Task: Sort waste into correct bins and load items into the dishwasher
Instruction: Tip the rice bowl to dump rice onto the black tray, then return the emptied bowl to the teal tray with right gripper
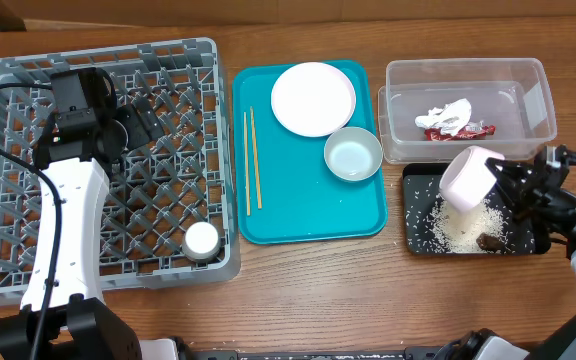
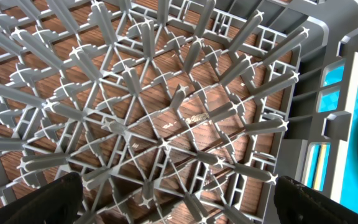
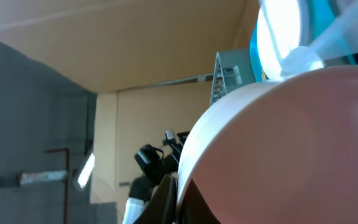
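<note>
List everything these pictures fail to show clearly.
Tilted bowl: inside not visible overhead; right wrist view shows only a close blur, so whether it is empty cannot be judged.
Right hand: fingertips hidden behind the bowl overhead.
Dish rack: floor partly covered by the left arm overhead.
Left hand: fingers cut off by the left wrist view's bottom edge.
Brown lump on the black tray: too small overhead to identify.

Premises: a robotics test bench in a laboratory or workshop space, not a working kitchen. Evidence: a white-and-black robot arm (image 1: 68, 210) and a second white-and-black arm (image 1: 558, 205) work over a wood-grain tabletop (image 1: 298, 290). A large square grey plastic dish rack (image 1: 224, 160) and a teal rectangular plastic tray (image 1: 308, 215) sit loose on it as props. The right wrist view shows plain tan wall panels (image 3: 104, 43) and a grey partition (image 3: 23, 112).
</note>
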You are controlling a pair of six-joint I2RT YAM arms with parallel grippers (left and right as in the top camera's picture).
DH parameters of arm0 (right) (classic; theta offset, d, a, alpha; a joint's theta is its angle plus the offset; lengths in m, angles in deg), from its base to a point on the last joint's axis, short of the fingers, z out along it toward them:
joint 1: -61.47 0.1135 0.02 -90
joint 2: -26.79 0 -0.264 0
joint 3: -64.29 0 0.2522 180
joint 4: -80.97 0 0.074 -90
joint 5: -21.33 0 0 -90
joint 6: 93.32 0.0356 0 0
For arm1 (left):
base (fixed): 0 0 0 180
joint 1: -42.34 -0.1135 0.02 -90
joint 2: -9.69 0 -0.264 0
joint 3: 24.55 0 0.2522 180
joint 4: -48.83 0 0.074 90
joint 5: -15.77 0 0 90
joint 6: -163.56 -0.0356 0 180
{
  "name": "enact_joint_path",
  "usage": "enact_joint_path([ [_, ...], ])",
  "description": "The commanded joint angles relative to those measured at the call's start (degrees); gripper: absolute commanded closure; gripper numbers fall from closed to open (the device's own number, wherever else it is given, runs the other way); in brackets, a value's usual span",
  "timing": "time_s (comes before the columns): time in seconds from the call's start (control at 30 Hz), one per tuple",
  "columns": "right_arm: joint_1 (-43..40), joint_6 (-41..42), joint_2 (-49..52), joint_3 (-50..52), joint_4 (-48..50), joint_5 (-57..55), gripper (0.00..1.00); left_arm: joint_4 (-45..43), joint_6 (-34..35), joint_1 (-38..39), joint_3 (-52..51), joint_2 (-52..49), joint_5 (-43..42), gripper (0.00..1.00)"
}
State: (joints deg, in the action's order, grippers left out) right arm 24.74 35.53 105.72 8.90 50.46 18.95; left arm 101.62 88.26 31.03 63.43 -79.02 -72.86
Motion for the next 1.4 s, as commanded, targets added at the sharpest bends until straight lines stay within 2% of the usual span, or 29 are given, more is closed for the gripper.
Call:
enact_joint_path([
  [0.0,4.8,1.9,-6.1,-3.1,1.7,-1.2,0.96,-0.2,0.5,-0.3,1.2,1.6,0.5,0.0],
  [0.27,27.2,10.7,-11.6,-12.0,7.7,-17.6,0.96,-0.2,0.5,-0.3,1.2,1.6,0.5,0.0],
  [0.47,48.5,8.2,-8.3,-16.4,4.1,-39.2,0.96,-0.2,0.5,-0.3,1.2,1.6,0.5,0.0],
  [0.67,62.3,2.2,2.2,-23.5,-5.7,-55.2,0.96,-0.2,0.5,-0.3,1.2,1.6,0.5,0.0],
  [0.87,69.7,-5.1,15.0,-37.3,-22.0,-67.8,0.96,-0.2,0.5,-0.3,1.2,1.6,0.5,0.0],
  [1.0,73.0,-7.5,22.6,-44.7,-29.0,-73.2,0.96,-0.2,0.5,-0.3,1.2,1.6,0.5,0.0],
  [1.37,75.0,-7.8,32.4,-46.5,-30.6,-75.1,0.96,-0.2,0.5,-0.3,1.2,1.6,0.5,0.0],
])
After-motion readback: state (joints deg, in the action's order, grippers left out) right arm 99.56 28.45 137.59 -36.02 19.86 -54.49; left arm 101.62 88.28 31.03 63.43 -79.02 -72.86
